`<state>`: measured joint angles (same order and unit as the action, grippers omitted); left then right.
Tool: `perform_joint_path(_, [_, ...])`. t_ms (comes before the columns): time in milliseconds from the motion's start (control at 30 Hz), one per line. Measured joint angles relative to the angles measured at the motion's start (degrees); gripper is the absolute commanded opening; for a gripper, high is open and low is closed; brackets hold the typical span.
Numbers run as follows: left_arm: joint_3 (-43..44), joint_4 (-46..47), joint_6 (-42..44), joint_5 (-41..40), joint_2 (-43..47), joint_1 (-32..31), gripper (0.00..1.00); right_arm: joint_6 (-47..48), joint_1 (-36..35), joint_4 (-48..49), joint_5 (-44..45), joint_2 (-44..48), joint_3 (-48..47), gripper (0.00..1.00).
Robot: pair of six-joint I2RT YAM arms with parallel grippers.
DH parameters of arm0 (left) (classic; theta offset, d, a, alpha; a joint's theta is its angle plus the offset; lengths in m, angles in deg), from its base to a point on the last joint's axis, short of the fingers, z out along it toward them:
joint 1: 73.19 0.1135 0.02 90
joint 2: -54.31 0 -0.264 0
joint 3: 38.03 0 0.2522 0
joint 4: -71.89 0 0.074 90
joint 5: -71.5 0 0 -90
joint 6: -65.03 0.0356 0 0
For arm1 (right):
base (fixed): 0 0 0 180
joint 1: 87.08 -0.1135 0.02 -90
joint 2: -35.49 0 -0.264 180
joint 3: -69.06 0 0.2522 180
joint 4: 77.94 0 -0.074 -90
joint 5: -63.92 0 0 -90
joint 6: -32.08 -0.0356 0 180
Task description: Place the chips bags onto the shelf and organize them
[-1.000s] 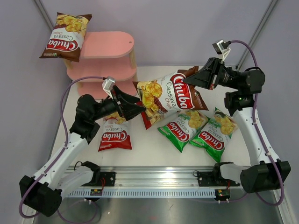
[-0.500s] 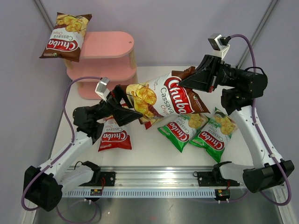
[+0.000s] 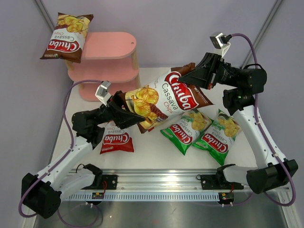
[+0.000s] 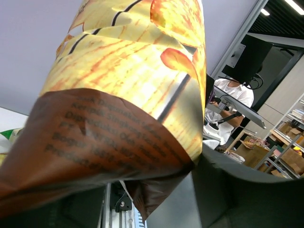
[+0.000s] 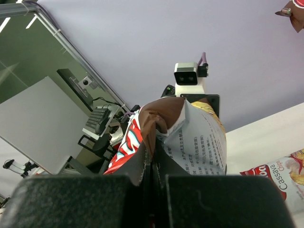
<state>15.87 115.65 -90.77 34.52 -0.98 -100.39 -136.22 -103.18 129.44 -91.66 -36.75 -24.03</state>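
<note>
My right pincer (image 3: 187,76): clamped shut on the brown chips bag (image 3: 166,97) top seam | my left pincer (image 3: 133,111): jaws astride its lower end, grip unclear | bag: aloft at centre, shelf (image 3: 111,47) at 11 o'clock

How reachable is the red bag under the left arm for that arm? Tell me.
Probably not yet: the left gripper has the lifted bag between its fingers; the red bag lies beneath it.
</note>
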Motion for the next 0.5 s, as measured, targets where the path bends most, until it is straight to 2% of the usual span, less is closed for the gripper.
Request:
perform_joint_path(67, [0.0, -2.5, 1.0, -0.3, 1.4, 0.0, 0.44, 1.4, 0.0, -0.7, 0.0, -0.2, 0.0, 0.01])
perform_joint_path(100, [0.0, -3.8, 1.6, -0.6, 1.8, 0.0, 0.34, 2.1, 0.0, -0.9, 0.0, -0.2, 0.0, 0.03])
perform_joint_path(133, [0.0, -5.5, 2.3, -0.9, 2.4, 0.0, 0.32, 2.6, 0.0, -1.1, 0.0, -0.2, 0.0, 0.08])
perform_joint_path(167, [0.0, -7.1, 3.2, -1.2, 2.8, 0.0, 0.28, 3.4, 0.0, -1.7, 0.0, -0.2, 0.0, 0.23])
perform_joint_path(233, [0.0, -10.2, 5.1, -1.7, 3.5, 0.0, 0.21, 5.3, 0.2, -3.0, 0.5, -0.2, -0.2, 0.43])
perform_joint_path(300, [0.0, -13.6, 7.7, -2.0, 4.3, 0.0, 0.14, 7.8, 0.5, -5.6, 2.0, -0.1, -0.4, 0.89])
perform_joint_path(333, [0.0, -15.6, 8.9, -2.3, 4.8, 0.0, 0.12, 9.8, 0.7, -7.9, 2.9, -0.1, -0.9, 0.99])
perform_joint_path(400, [0.4, -19.2, 11.0, -3.4, 5.5, 0.0, 0.09, 16.7, 0.9, -15.4, 4.6, 0.1, -2.7, 0.99])
perform_joint_path(500, [1.4, -24.2, 14.0, -6.0, 6.1, 0.0, 0.08, 28.2, 0.7, -33.0, 10.6, 0.5, -8.0, 0.99])
